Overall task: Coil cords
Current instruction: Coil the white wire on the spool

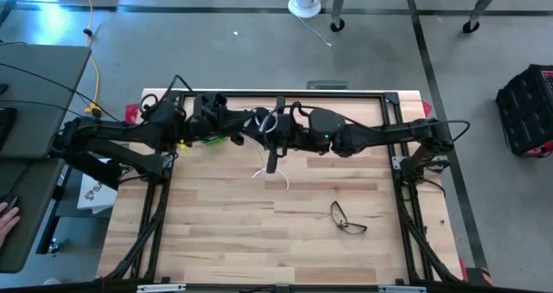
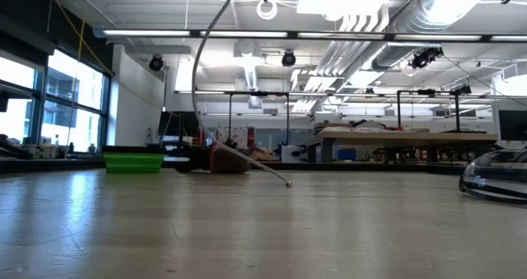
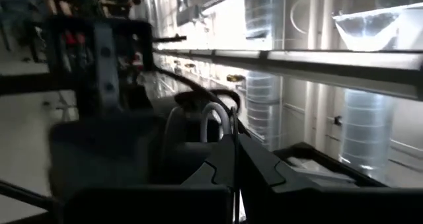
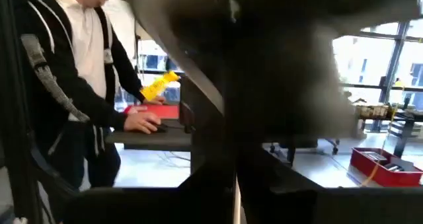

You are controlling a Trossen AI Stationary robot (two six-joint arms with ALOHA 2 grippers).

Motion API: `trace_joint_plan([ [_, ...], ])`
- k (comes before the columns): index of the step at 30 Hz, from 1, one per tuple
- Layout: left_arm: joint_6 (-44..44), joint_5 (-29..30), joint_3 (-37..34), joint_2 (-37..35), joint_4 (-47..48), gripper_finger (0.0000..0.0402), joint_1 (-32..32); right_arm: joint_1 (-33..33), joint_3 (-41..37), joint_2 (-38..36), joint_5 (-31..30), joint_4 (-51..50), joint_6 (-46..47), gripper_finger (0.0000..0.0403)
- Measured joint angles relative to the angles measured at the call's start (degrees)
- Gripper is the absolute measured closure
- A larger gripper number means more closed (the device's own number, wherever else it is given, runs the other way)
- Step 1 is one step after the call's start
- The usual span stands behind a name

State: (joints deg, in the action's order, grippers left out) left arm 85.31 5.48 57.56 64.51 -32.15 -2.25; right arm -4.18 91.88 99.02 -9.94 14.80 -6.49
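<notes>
Above the table's far edge, the left gripper and right gripper meet, jaws closed, apparently pinching the white cord to form a loop; its loose end trails onto the tabletop's middle, glasses lying apart

No legible text, label, brand, number or sign anywhere

Both dark arms reach inward from the two sides and meet near the middle of the far part of the worktop, raised above it. The left hand and the right hand sit just beside each other, both with fingers closed.
</notes>
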Motion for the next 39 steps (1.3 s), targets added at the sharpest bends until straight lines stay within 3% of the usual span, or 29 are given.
trace_joint_plan([
  [7,0.1,-1.0,0.0,-2.2,2.5,0.0401,-2.2,1.9,0.0,-0.1,-0.4,-0.1,0.0,0.0403],
  [26,-6.4,-0.1,0.0,-14.5,32.9,0.0401,-1.4,3.4,0.0,-0.2,-0.4,-2.9,0.0,0.0402],
  [39,-6.8,-6.5,-0.1,-15.1,42.5,0.0401,-1.4,5.8,0.0,-0.2,-0.5,-5.4,0.6,0.0402],
])
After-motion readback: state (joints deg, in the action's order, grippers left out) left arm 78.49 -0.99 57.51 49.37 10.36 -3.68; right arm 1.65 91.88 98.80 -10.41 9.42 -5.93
